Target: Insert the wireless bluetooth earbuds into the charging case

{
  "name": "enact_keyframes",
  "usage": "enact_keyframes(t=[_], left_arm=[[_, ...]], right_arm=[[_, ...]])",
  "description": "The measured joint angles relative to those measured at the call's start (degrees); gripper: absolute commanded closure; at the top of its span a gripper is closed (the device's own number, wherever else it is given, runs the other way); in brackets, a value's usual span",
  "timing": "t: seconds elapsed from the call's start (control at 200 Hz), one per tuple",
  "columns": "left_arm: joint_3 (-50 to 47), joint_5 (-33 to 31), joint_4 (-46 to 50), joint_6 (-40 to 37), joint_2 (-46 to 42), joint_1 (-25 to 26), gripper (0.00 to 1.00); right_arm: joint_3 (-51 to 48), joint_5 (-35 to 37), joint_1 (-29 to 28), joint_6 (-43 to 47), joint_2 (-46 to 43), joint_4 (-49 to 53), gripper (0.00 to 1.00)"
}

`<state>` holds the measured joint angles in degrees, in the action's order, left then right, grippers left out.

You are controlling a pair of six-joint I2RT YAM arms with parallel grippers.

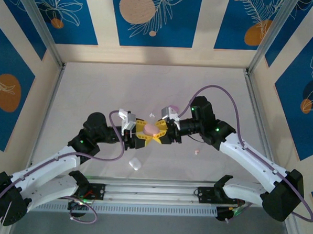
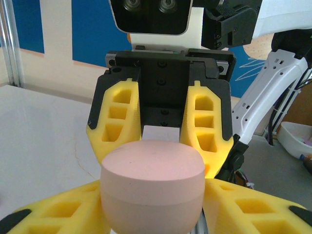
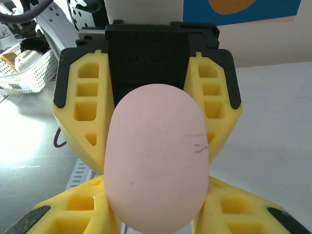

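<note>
A closed pale pink charging case [image 1: 152,129] hangs above the table's middle, held by my right gripper. My left gripper [image 1: 144,132] comes in from the left and is closing on the case [image 2: 152,185], its yellow fingers [image 2: 53,214] at the case's flanks. My right gripper [image 1: 161,131] comes in from the right and is shut on the same case [image 3: 156,161]. Opposite the left wrist camera stand the right gripper's fingers [image 2: 114,122]. A tiny pink earbud [image 1: 196,151] lies on the table right of the grippers, and a tiny white earbud [image 1: 152,115] lies just behind them.
A white case [image 1: 135,163] lies on the table in front of the grippers. Something lilac [image 1: 173,108] shows behind the right wrist. A white basket [image 3: 24,73] stands beyond the table's near edge. Metal posts frame the table.
</note>
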<state>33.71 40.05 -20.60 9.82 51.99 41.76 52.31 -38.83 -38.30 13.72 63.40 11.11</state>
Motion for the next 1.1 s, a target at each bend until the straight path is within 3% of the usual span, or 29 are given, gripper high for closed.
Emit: enact_keyframes(t=[0.415,0.6,0.93,1.1], left_arm=[[0.44,0.44,0.02,0.79,0.33,-0.02,0.53],[0.44,0.59,0.02,1.27,0.33,-0.02,0.65],[0.44,0.81,0.94,0.5,0.31,-0.17,0.73],[0.44,-0.24,1.53,0.11,0.22,-0.17,0.74]], right_arm=[[-0.39,1.07,-0.35,1.31,-0.63,-0.52,0.72],[-0.7,1.18,-0.46,1.79,-1.05,-0.81,0.71],[-0.68,2.01,-0.72,1.01,-1.09,0.28,0.55],[-0.57,3.78,-0.31,-3.08,-1.38,1.38,0.53]])
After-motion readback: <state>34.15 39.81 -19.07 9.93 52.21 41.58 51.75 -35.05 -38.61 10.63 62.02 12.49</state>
